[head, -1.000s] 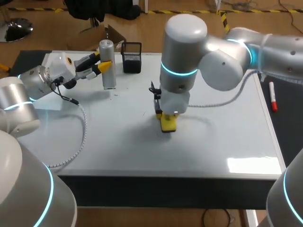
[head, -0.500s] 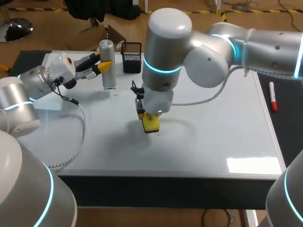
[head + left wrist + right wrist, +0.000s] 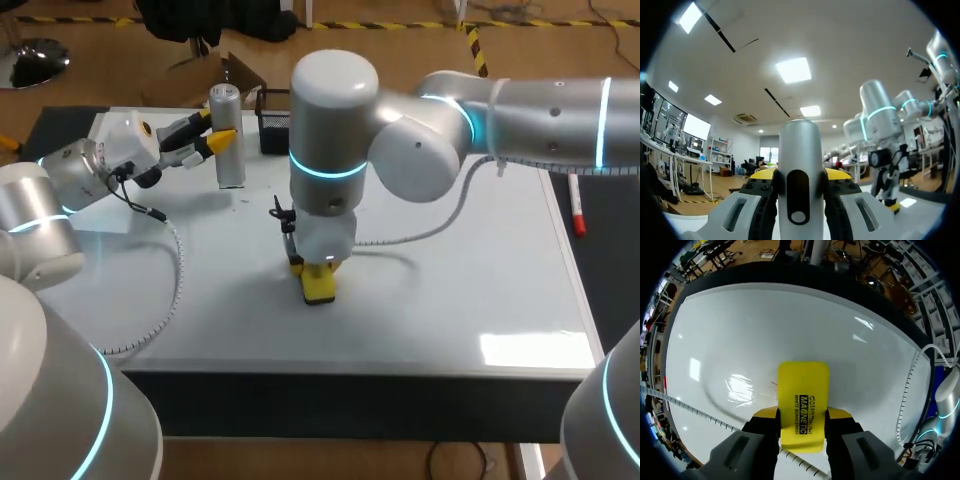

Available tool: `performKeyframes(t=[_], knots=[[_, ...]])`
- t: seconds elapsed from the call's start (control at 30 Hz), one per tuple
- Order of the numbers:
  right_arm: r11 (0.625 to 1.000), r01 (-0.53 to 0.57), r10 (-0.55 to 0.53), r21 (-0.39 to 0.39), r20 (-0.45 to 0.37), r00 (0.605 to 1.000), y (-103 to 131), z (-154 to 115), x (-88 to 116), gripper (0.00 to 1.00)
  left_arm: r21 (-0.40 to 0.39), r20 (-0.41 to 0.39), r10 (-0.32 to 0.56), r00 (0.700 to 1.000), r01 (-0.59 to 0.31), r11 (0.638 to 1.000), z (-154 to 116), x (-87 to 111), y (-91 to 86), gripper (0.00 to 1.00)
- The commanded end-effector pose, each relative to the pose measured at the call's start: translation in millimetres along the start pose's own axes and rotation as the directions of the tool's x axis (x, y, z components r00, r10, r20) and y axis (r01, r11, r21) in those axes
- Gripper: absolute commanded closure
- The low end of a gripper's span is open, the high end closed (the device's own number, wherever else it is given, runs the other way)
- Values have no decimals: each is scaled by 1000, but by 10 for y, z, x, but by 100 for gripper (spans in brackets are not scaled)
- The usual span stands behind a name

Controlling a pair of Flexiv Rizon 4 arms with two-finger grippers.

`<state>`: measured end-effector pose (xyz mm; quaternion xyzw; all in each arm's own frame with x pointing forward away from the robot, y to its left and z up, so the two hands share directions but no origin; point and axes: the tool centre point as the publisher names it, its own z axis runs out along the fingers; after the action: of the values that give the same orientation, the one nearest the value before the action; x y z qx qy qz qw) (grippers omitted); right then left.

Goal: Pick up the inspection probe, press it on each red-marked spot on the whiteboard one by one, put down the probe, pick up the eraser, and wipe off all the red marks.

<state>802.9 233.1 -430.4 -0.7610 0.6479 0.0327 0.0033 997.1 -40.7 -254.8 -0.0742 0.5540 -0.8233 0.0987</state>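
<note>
The flat white whiteboard (image 3: 450, 290) lies on the dark surface (image 3: 608, 250) and covers most of it. The right arm comes in from the right edge and reaches past the middle. The right gripper (image 3: 318, 274) points straight down and is clamped on the yellow rectangular block eraser (image 3: 320, 288), one finger on each long side. The eraser's lower face rests on the whiteboard, left of centre and toward the near edge. In the right wrist view the eraser (image 3: 804, 390) sits squarely between the fingers of the gripper (image 3: 804, 417), and a faint thin red mark (image 3: 773, 384) shows on the whiteboard (image 3: 740, 330) just beside it. The left gripper (image 3: 218, 140) is closed on the silver cylindrical inspection probe (image 3: 232, 165), which stands upright near the far left corner of the whiteboard. The left wrist view confirms the probe (image 3: 800, 150) held between both fingers. A black mesh holder (image 3: 272, 135) stands at the far edge, partly hidden behind the right arm. A red-capped marker pen (image 3: 576, 205) lies on the surface just beyond the whiteboard's right edge.
</note>
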Motion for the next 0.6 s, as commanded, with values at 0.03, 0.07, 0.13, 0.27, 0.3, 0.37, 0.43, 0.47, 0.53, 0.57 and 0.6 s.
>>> performKeyframes(t=[0.03, 0.07, 0.13, 0.27, 0.3, 0.37, 0.43, 0.47, 0.53, 0.57, 0.6], knots=[[1000, -7, 7, 1, -17, 1000, -16, 101, 25, 100, -1, 1, 0, 1000, 0, 1000, 7, 0, -14, 100], [1000, -11, 11, 0, -17, 1000, -13, 116, 41, 100, -1, 1, 0, 1000, 0, 1000, 7, 0, -14, 100], [1000, -19, 19, -2, -23, 1000, -4, 151, 74, 100, -1, 1, 0, 1000, 0, 1000, 7, 0, -14, 100], [999, -36, 36, -4, -28, 999, 7, 197, 150, 100, -1, 1, 0, 1000, 0, 1000, 7, 0, -14, 100], [999, -43, 42, -3, -29, 999, 10, 202, 175, 100, -1, 1, 0, 1000, 0, 1000, 7, 0, -14, 100], [998, -56, 56, 0, -40, 998, 14, 198, 222, 100, -1, 1, 0, 1000, 0, 1000, 7, 0, -14, 100], [997, -73, 73, 5, -42, 996, 16, 192, 275, 100, -1, 1, 0, 1000, 0, 1000, 7, 0, -14, 100], [997, -78, 78, 8, -46, 996, 18, 192, 304, 100, -1, 1, 0, 1000, 0, 1000, 7, 0, -14, 100], [996, -87, 88, 11, -53, 995, 24, 197, 353, 100, -1, 1, 0, 1000, 0, 1000, 7, 0, -14, 100], [996, -89, 89, 10, -55, 994, 27, 210, 378, 100, -1, 1, 0, 1000, 0, 1000, 7, 0, -14, 100], [996, -94, 94, 9, -57, 994, 30, 218, 402, 100, -1, 1, 0, 1000, 0, 1000, 7, 0, -14, 100]])
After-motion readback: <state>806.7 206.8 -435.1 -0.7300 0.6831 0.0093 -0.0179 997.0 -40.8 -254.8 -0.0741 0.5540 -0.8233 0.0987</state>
